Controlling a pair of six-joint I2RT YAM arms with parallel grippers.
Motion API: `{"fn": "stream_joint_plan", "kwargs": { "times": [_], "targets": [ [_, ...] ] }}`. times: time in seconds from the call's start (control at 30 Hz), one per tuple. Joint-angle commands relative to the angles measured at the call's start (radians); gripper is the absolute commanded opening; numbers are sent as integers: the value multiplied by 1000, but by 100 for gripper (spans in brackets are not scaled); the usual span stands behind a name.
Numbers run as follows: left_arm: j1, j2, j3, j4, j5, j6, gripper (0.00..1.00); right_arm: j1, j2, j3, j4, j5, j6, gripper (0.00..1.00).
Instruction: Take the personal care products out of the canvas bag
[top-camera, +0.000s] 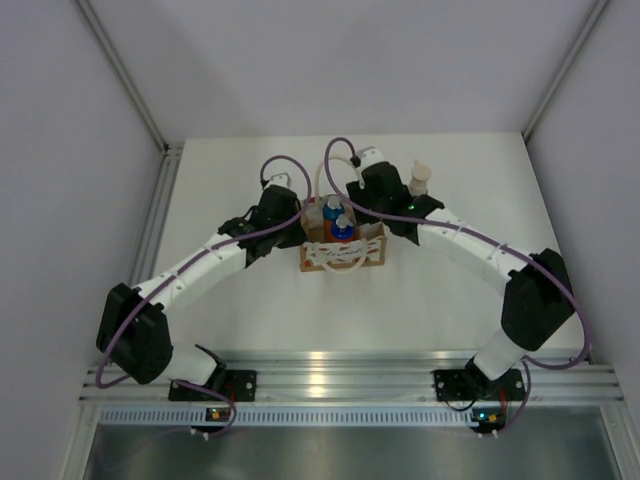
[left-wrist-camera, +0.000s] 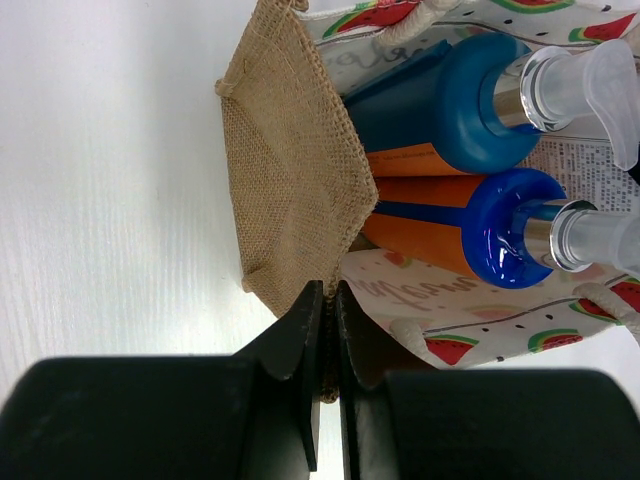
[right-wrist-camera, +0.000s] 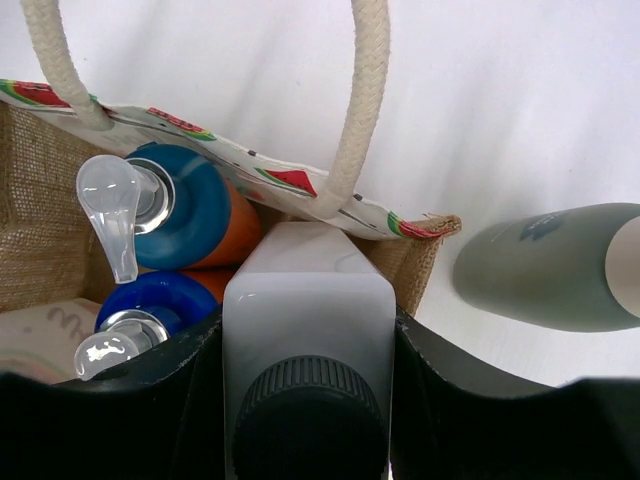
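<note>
The canvas bag (top-camera: 342, 252) stands mid-table, brown burlap (left-wrist-camera: 290, 170) with watermelon-print front and back panels. My left gripper (top-camera: 301, 228) (left-wrist-camera: 330, 300) is shut on the bag's left burlap edge. My right gripper (top-camera: 364, 203) (right-wrist-camera: 305, 335) is shut on the white squarish bottle with a dark cap (right-wrist-camera: 308, 300), at the bag's right end just inside its rim (right-wrist-camera: 200, 140). Two orange bottles with blue tops (left-wrist-camera: 450, 100) (left-wrist-camera: 500, 225) stand inside the bag, also seen in the right wrist view (right-wrist-camera: 190, 205) (right-wrist-camera: 150, 305). The grey-green bottle with a beige pump (top-camera: 418, 180) (right-wrist-camera: 540, 265) stands on the table right of the bag.
One cream rope handle loops up at the bag's back, the other hangs down over its front. White walls close in the table at the back and sides. A metal rail (top-camera: 320, 375) runs along the near edge by the arm bases.
</note>
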Motion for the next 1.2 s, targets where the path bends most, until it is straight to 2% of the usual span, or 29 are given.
{"fn": "stream_joint_plan", "kwargs": {
  "times": [0.0,0.53,0.83,1.0,1.17],
  "targets": [
    [-3,-35,-3,13,-26,-4,0,5,-95,70,54,33,-22,0],
    [-1,-50,-14,12,-38,-8,0,5,-202,308,-186,63,-41,0],
    [-3,-58,-17,12,-38,-14,0,-11,-306,358,-271,180,-67,0],
    [-1,-61,-20,13,-38,-17,0,-35,-343,329,-291,194,-68,0],
    [-3,-61,-21,13,-39,-17,0,-87,-397,219,-286,145,-27,0]
  ]
}}
